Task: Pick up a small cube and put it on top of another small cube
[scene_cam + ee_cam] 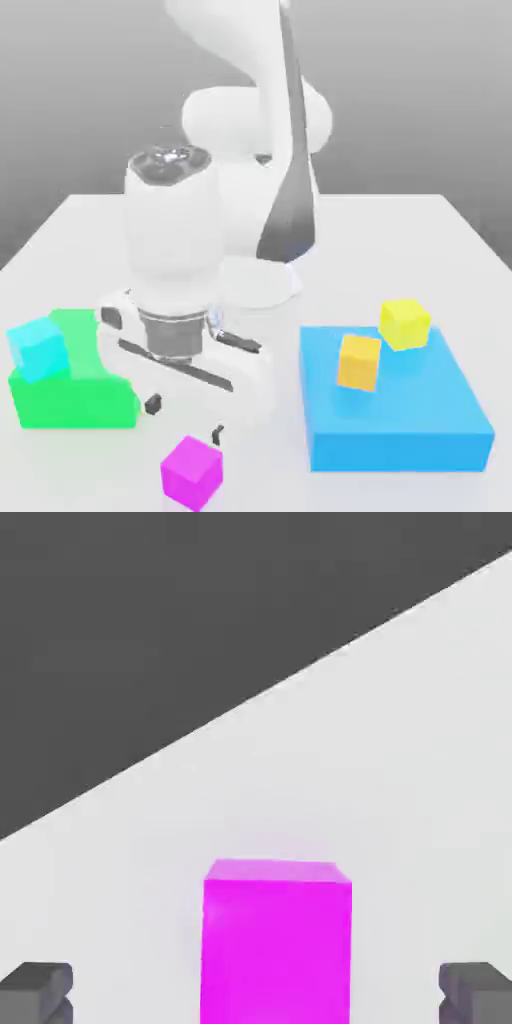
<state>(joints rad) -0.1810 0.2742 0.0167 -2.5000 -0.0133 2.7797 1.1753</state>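
The small magenta cube (192, 472) sits on the white table near its front edge. My gripper (185, 418) hovers just above and behind it, open, with both dark fingertips (152, 403) clear of the cube. In the hand view the magenta cube (277, 942) lies centred between the two fingertips (38, 992), and a wide gap shows on each side of it. The small cyan cube (40, 350) rests on top of the green block (75, 395) at the exterior view's left, well apart from the gripper.
A big flat blue block (395, 420) lies at the exterior view's right, carrying an orange cube (359, 361) and a yellow cube (404, 324). The arm's white base (255, 275) stands behind the gripper. The table (420, 235) ends close in front of the magenta cube.
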